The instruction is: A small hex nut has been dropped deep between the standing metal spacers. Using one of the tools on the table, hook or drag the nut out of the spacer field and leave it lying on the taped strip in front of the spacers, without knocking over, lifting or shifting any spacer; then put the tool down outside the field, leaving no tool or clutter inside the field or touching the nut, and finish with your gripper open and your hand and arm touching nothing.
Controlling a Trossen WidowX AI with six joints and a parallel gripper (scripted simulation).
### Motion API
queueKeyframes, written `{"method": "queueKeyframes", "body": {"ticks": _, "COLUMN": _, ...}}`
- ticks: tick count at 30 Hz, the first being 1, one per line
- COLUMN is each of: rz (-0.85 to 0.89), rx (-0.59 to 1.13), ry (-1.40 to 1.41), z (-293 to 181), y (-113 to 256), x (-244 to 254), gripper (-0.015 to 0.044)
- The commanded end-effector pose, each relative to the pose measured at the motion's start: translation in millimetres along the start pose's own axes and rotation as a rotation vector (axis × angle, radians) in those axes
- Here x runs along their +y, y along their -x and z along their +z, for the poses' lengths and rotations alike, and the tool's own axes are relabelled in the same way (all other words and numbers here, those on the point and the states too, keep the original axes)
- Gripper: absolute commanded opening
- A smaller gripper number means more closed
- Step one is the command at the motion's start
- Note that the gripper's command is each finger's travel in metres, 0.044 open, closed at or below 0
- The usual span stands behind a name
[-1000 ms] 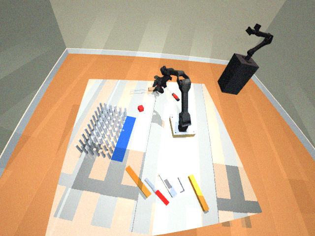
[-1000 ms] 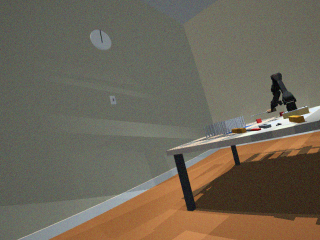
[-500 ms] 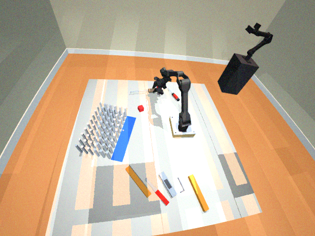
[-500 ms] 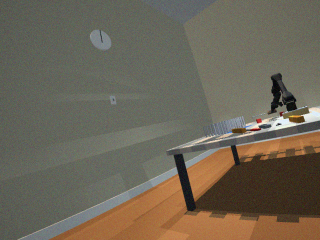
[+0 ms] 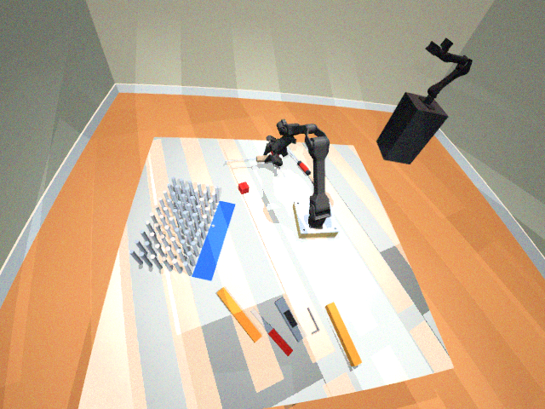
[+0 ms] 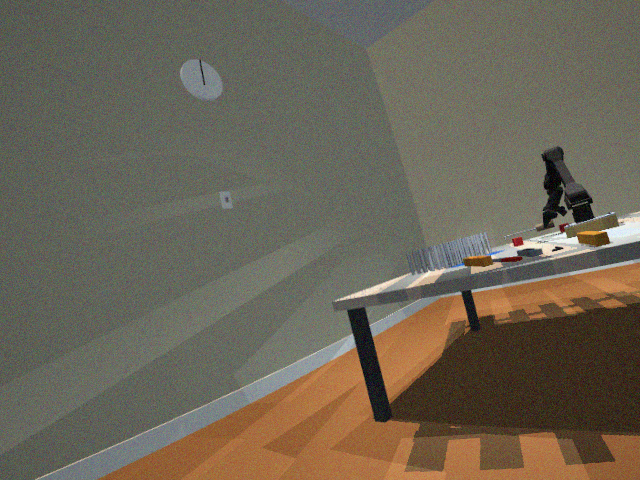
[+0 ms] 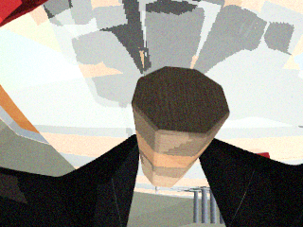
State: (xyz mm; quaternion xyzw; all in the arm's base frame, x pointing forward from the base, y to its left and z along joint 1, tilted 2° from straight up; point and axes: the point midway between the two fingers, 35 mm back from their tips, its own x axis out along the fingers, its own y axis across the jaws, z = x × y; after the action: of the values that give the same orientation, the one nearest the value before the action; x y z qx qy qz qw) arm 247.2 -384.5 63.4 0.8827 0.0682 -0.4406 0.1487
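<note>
My gripper (image 5: 267,157) (image 6: 546,224) (image 7: 168,140) is shut on the wooden handle (image 5: 261,158) (image 7: 180,104) of a thin-rod tool. It holds the tool above the table's far side, off the spacer field. The rod (image 5: 242,161) (image 6: 521,233) points away from the hand towards the left in the top and exterior views; its tip shape is too small to tell. The metal spacers (image 5: 186,211) (image 6: 454,251) (image 7: 204,205) stand in a dense group. The blue taped strip (image 5: 213,255) lies beside them. A tiny pale spot (image 5: 213,226) on the strip's spacer-side edge looks like the nut.
A red cube (image 5: 243,187) (image 6: 517,241) lies between the field and hand. A red-handled tool (image 5: 303,167) lies by the hand. Near the front are orange bars (image 5: 239,314) (image 5: 343,334), a red-handled tool (image 5: 280,342), a grey block (image 5: 281,305) and a hex key (image 5: 313,323).
</note>
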Motion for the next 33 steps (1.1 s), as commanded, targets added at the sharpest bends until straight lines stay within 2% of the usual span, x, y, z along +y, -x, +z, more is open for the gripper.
{"method": "queueKeyframes", "body": {"ticks": 1, "rz": -0.001, "rx": 0.008, "ry": -0.003, "z": 1, "y": -3, "x": -1, "gripper": 0.0}}
{"method": "queueKeyframes", "body": {"ticks": 33, "rz": -0.001, "rx": 0.008, "ry": -0.004, "z": 17, "y": -26, "x": -11, "gripper": 0.0}}
